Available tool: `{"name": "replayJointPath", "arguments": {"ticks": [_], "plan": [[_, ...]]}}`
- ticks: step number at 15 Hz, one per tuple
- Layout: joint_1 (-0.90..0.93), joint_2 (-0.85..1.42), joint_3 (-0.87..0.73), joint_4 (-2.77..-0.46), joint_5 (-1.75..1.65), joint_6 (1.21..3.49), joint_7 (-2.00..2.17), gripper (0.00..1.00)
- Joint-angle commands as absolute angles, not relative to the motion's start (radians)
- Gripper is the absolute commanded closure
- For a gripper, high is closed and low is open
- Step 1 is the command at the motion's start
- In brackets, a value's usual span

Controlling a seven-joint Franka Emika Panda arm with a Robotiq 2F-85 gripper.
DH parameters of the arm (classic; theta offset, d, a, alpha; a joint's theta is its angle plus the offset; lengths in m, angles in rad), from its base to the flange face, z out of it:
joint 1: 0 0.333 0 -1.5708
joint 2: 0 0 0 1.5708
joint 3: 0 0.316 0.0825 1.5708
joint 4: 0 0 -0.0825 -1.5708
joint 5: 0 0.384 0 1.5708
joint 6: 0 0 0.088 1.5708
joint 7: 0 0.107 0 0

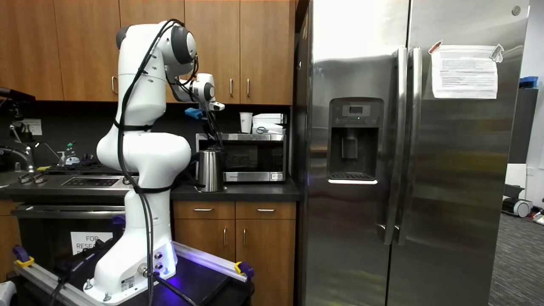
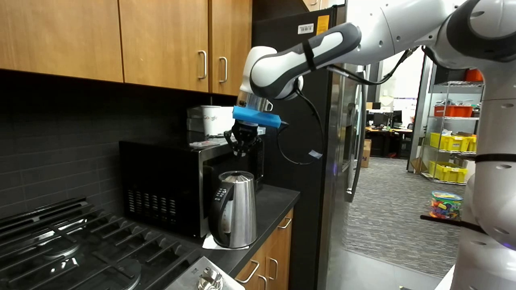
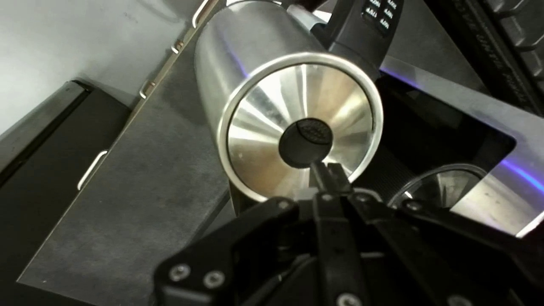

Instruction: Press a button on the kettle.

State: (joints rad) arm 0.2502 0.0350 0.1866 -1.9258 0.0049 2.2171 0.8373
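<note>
The kettle is a tall shiny steel jug with a black handle. It stands upright on the counter in both exterior views [image 1: 210, 172] [image 2: 244, 209]. Its steel lid with a black centre knob fills the middle of the wrist view [image 3: 259, 157]. A panel of small buttons on top of the handle shows in an exterior view [image 2: 221, 194] and at the top of the wrist view [image 3: 379, 15]. My gripper [image 2: 240, 153] is shut and empty, pointing down above the kettle lid with a gap below it. In the wrist view its fingertips [image 3: 329, 168] overlap the lid near the knob.
The microwave [image 2: 161, 181] stands right behind the kettle, with a white cup [image 2: 210, 121] and boxes on top. A gas stove [image 2: 80, 249] lies on the handle side. The fridge [image 1: 357, 233] stands beyond the counter's end. Wooden cabinets [image 2: 165, 44] hang above.
</note>
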Motion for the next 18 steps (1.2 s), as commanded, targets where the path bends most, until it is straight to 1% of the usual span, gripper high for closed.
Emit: {"name": "replayJointPath", "arguments": {"ticks": [1,10,18], "plan": [[0.252,0.047,0.209,-1.886,0.032,2.167,0.844,1.00],[0.264,0.065,0.234,-1.905,0.108,2.164,0.851,1.00],[0.265,0.055,0.231,-1.937,0.102,2.164,0.886,1.00]]}}
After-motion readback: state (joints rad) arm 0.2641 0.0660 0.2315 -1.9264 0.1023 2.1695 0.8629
